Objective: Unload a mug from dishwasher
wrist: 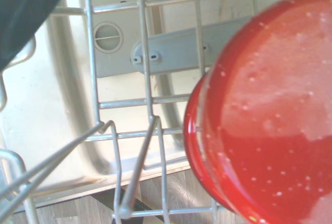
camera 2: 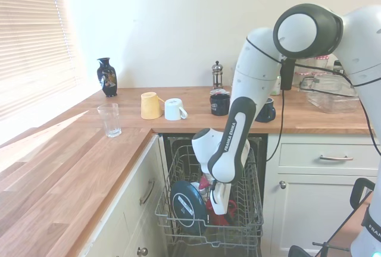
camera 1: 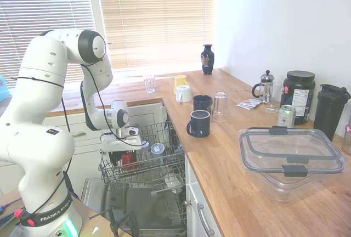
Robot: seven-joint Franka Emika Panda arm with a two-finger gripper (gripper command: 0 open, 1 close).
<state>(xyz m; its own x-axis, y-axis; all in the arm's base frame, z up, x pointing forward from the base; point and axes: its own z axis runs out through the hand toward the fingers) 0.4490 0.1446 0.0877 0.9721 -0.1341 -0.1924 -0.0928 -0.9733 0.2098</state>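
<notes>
Reaching down into the pulled-out rack [camera 1: 143,163] of the dishwasher [camera 1: 137,204], the gripper [camera 1: 127,150] sat low among the wires in the first exterior view. Right at its tip showed the mug [camera 1: 127,160], a small patch of glossy red inside the rack, toward the rack's far edge. Whether the fingers were apart or pressed on the mug could not be told from this side, since the hand's body and the wires hid them. On the worktop [camera 1: 241,182] beyond the rack stood two dark mugs [camera 1: 199,123], well apart from the gripper.

From the second exterior view, the gripper [camera 2: 218,204] pointed straight down into the rack [camera 2: 208,221], and the mug [camera 2: 223,212] lay directly under and against it, red showing on both sides of the fingertips. A dark round dish [camera 2: 189,203] stood on edge just beside it. The finger spacing stayed unclear here too.

Close up in the wrist view, the mug [wrist: 270,115] filled one side of the picture, glossy and speckled with droplets, resting over the grey rack wires [wrist: 148,99] above the steel floor.
</notes>
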